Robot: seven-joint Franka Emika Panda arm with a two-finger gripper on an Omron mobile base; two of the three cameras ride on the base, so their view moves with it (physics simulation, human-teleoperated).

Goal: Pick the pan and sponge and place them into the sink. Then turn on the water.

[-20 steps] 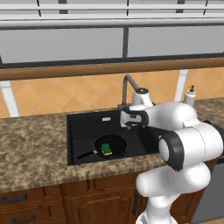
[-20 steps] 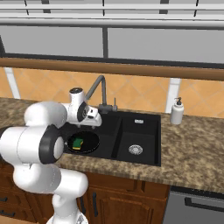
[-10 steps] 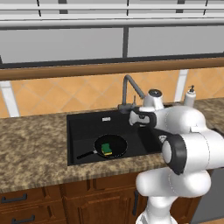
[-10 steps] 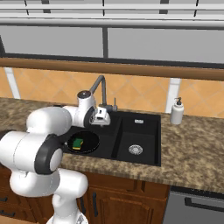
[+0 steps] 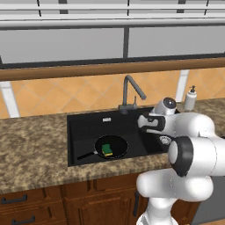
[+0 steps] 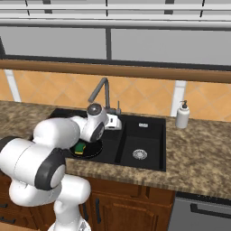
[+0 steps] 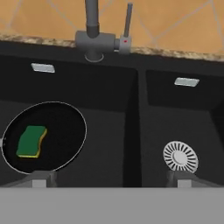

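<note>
gripper (image 7: 107,183): fingers spread wide, nothing held, hovering over the sink (image 7: 131,109) above the divider between the basins
pan (image 7: 43,142): down in the large basin, ahead-left of the gripper; looks placed
sponge (image 7: 31,141): lying inside the pan; looks placed
left to do: water not running, faucet (image 7: 92,30) needs turning on
faucet lever (image 7: 127,24): straight ahead past the divider, upright
drain (image 7: 180,156): small basin, right of gripper
soap bottle (image 6: 182,115): on counter, well off right
in the way: nothing seen between gripper and lever

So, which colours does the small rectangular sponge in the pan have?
Green on top, yellow layer beneath; the small rectangular sponge shows best in the hand view.
</note>
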